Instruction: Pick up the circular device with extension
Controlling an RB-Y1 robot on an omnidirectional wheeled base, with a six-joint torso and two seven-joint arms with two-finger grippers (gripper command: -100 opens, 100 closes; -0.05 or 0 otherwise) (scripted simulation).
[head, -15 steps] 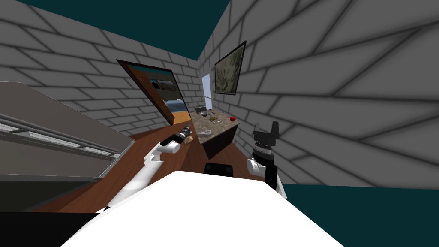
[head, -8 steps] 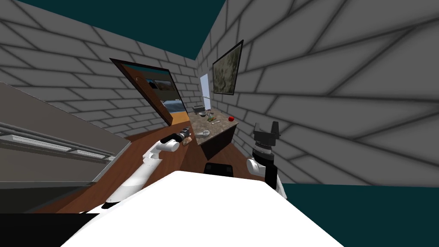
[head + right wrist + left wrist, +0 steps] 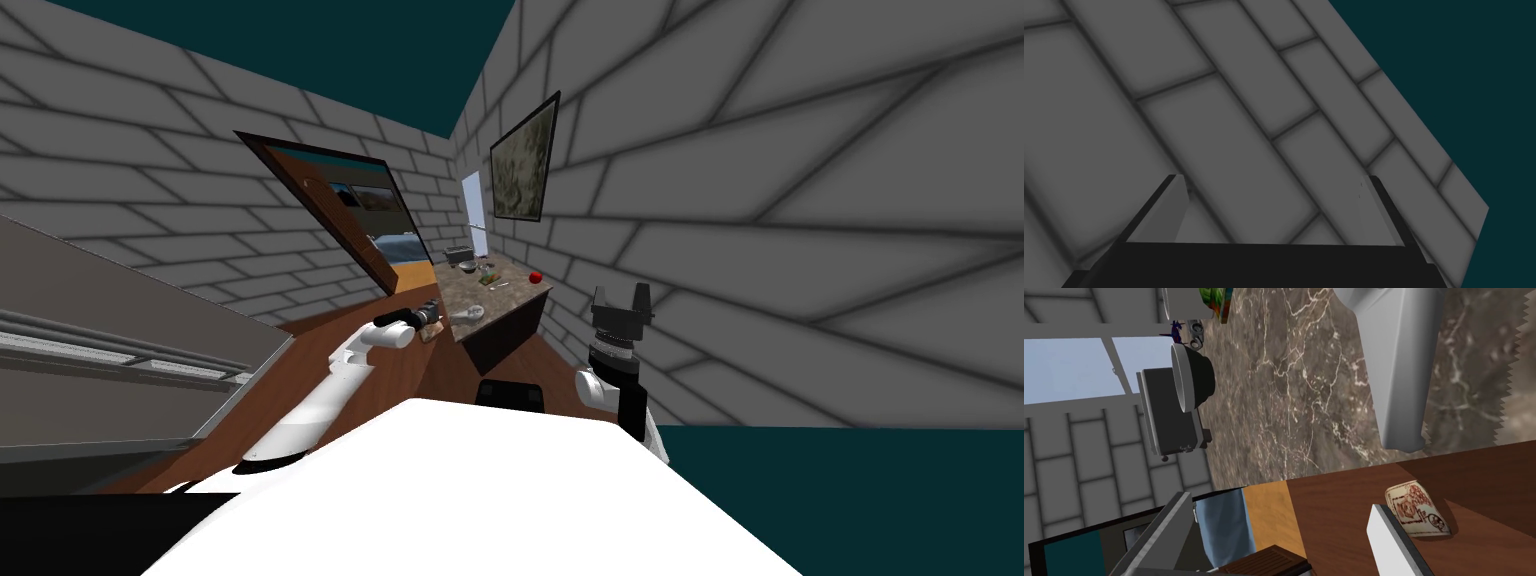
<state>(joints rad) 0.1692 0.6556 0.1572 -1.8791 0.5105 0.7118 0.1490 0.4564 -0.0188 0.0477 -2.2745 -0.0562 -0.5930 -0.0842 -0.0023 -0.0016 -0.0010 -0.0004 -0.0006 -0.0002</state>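
— While the left pincer (image 3: 1279, 503) hangs just off the surface's (image 3: 1284, 388) edge, where's the device?
— The grey device (image 3: 1399, 373) lies flat on the surface, its end near that edge. The left blades stand apart, gripping nothing.
— And the right pincer (image 3: 621, 293)?
— Raised, well apart from the surface, blades apart too. A patterned cup (image 3: 1419, 510) lies on the floor just off the surface.

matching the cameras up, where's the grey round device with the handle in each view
head view: the grey round device lies on the near end of the marble counter, just past the left pincer.
left wrist view: its long grey handle lies on that counter, beyond the open pincer.
right wrist view: the right pincer, open, raised on my right.
shared landmark: the marble counter.
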